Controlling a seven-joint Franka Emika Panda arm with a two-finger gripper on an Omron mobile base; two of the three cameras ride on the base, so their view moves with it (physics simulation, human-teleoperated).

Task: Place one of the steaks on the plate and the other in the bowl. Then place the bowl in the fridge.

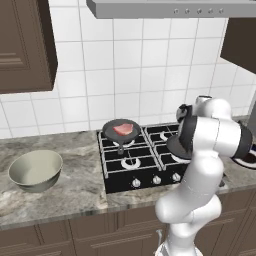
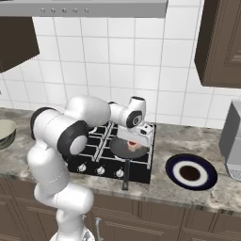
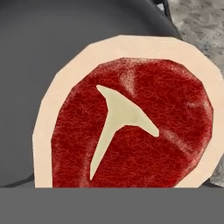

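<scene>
Early in the task, by the look of it: nothing delivered yet. One steak (image 1: 123, 130) lying in the back-left frying pan (image 1: 120, 131) on the black gas stove (image 1: 135, 165), untouched. The other steak (image 3: 131, 131) held in the gripper just above the front-right frying pan (image 2: 126, 149), seen close up in the hand view with its T-shaped bone and pale fat rim, and as a small pink slab (image 2: 133, 144) under the hand in the right base view.

Gripper (image 2: 140, 142) lowered right over that second steak, jaws closed on it (fingertips hidden in the hand view). Likely the lift after the first pick.

Bowl (image 1: 36, 170) empty, upright on the marble counter (image 1: 75, 190) well to the left of the stove. Plate (image 2: 190, 172), dark-rimmed with a dark centre, empty on the counter just right of the stove. Grey appliance (image 2: 231, 141) at the right edge of the right base view, probably the fridge, too cropped to tell whether a door is open.

Still left, judging from this: carry this steak away, set it on the plate or in the bowl, fetch the other steak for the remaining dish, then carry the bowl to the fridge.
</scene>
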